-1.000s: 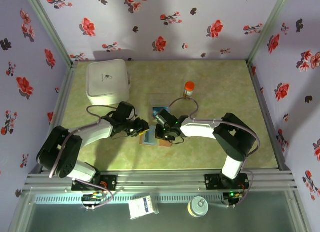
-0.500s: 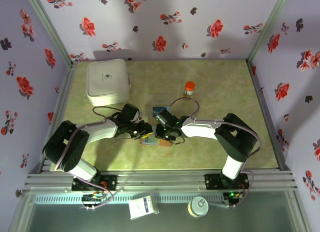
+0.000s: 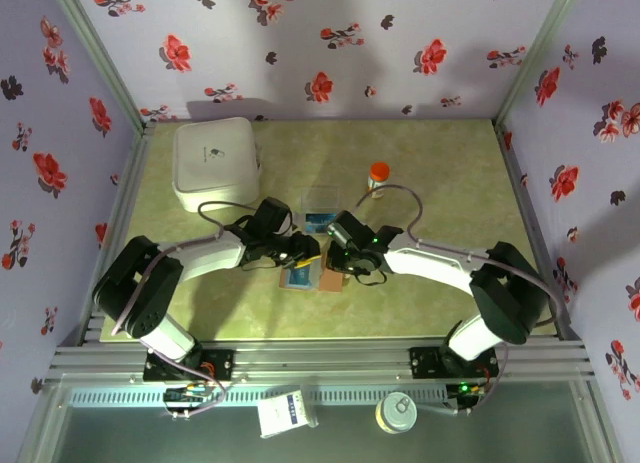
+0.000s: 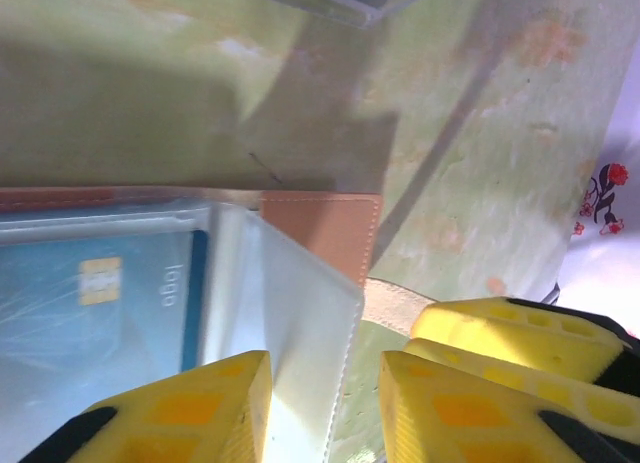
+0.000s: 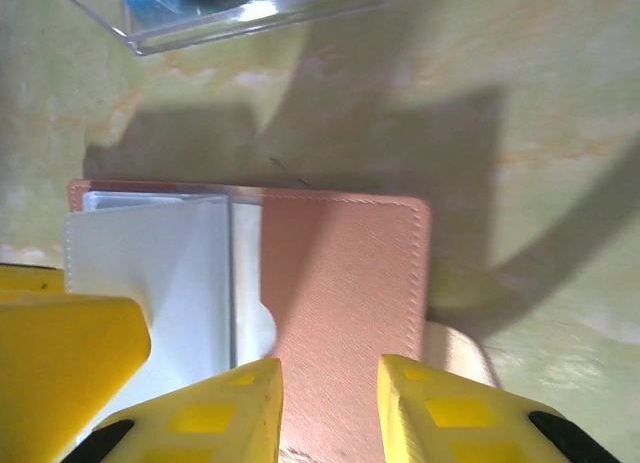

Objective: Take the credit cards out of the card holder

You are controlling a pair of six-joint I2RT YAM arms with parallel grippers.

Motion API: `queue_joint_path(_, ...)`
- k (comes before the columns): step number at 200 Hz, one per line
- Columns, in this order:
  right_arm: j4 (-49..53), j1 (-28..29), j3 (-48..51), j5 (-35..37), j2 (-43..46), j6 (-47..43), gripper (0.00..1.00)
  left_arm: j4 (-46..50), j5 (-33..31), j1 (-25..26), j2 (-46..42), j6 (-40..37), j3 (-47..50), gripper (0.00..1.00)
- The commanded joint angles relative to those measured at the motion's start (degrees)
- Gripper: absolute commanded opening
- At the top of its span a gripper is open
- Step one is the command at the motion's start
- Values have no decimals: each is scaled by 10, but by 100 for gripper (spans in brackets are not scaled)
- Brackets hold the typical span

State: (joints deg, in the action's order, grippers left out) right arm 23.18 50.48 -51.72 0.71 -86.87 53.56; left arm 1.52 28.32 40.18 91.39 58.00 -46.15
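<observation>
Card holder (image 5: 345, 283): left gripper (image 4: 325, 408), jaws apart, at its pale inner edge; right gripper (image 5: 330, 413), jaws apart, over its brown half.

The white box (image 3: 215, 163) fills the table's (image 3: 470, 208) far left corner. The clear tray (image 3: 322, 198) and orange-capped bottle (image 3: 378, 176) stand just beyond the centre, where the left arm (image 3: 205, 260) and right arm (image 3: 440, 265) meet over the card holder (image 3: 325, 281). The right side lies free.
</observation>
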Motion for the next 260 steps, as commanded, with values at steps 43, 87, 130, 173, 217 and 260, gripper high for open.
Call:
queue_joint_path(43, 42, -28, 66, 33, 73, -20, 33, 12, -4, 49, 81, 20, -64, 42)
queue_joint_path(87, 33, -40, 90, 24, 107, -27, 33, 38, -8, 66, 135, 10, -104, 44)
queue_joint_path(130, 33, -41, 93, 22, 127, -23, 34, 54, -21, 67, 136, 1, -117, 44)
queue_joint_path(173, 28, -41, 82, 11, 131, -20, 34, 70, -29, 57, 108, -14, -122, 45)
queue_joint_path(217, 2, -40, 67, -7, 115, -13, 32, 95, -41, 30, 53, -35, -110, 44)
queue_joint_path(260, 4, -25, 18, -11, 72, -14, 31, 102, -40, -9, 7, -49, -74, 43)
